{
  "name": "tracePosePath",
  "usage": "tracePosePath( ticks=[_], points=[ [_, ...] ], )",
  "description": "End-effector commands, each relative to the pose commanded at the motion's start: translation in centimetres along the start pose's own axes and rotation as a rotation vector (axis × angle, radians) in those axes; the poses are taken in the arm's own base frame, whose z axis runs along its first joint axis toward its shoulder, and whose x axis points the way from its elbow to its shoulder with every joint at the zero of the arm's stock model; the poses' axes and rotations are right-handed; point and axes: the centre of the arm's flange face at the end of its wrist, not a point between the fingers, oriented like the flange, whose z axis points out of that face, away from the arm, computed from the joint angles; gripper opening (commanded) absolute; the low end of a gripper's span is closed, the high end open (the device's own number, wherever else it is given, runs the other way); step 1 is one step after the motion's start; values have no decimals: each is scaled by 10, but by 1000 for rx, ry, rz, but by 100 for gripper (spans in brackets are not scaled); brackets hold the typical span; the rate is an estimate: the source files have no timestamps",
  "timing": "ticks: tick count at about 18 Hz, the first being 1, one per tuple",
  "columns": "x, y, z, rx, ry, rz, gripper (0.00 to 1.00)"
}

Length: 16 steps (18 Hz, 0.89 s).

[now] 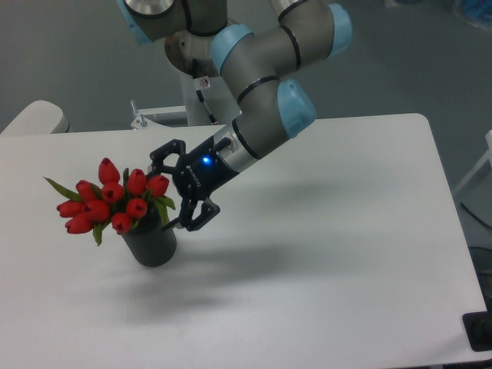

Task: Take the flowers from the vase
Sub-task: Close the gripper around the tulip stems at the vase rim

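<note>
The flowers (114, 201) sit in the vase (151, 242), leaning away from the arm. The gripper (169, 187), spread wide and empty, hangs just beside the vase's rim. Closing here risks crushing buds or tipping the vase, I reckon.

The dark grey ribbed cylindrical vase (151, 244) looks matt; the red tulip buds (114, 201) look smooth; the white tabletop (330, 254) looks smooth, faintly sheened.
</note>
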Motion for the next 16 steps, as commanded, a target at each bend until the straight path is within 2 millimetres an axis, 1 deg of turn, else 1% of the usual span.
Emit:
tracePosePath(
  ticks=[1, 7, 11, 13, 16],
  points=[
    [0, 3, 1, -1, 3, -4, 100],
    [2, 1, 7, -1, 14, -13, 100],
    [-3, 2, 22, 34, 31, -6, 100],
    [-2, -1, 29, 54, 37, 6, 100],
    [-1, 0, 30, 60, 39, 7, 100]
  ],
)
